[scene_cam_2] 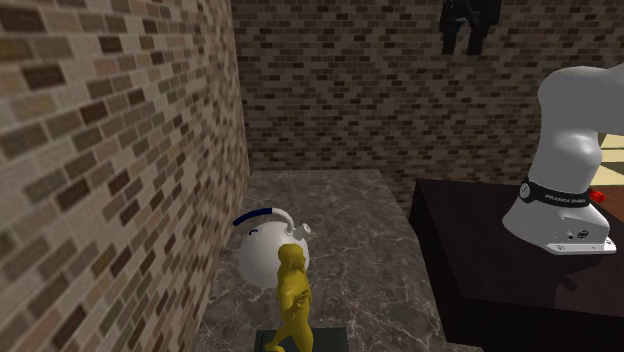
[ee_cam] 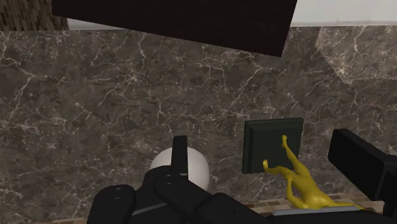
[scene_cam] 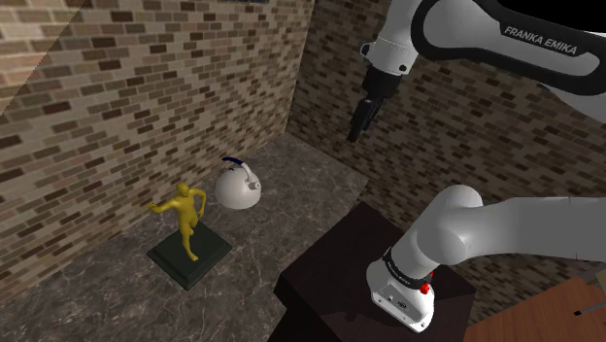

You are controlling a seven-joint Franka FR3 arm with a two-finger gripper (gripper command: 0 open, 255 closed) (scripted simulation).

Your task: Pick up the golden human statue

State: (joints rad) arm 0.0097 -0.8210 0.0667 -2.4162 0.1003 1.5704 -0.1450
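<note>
End effector (scene_cam: 361,123) is hovering wide open; it is still high above golden statue (scene_cam: 185,218) and adjacent white teapot (scene_cam: 238,189).

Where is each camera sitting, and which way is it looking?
Shoulder view: beside the dark stand, looking down at the marble counter; shows the white arm and the gripper up high.
Second exterior view: low over the counter, facing the far brick wall; shows the arm's base.
Wrist view: on the hand, looking straight down; open fingers show.
All share the golden statue and white teapot.
</note>
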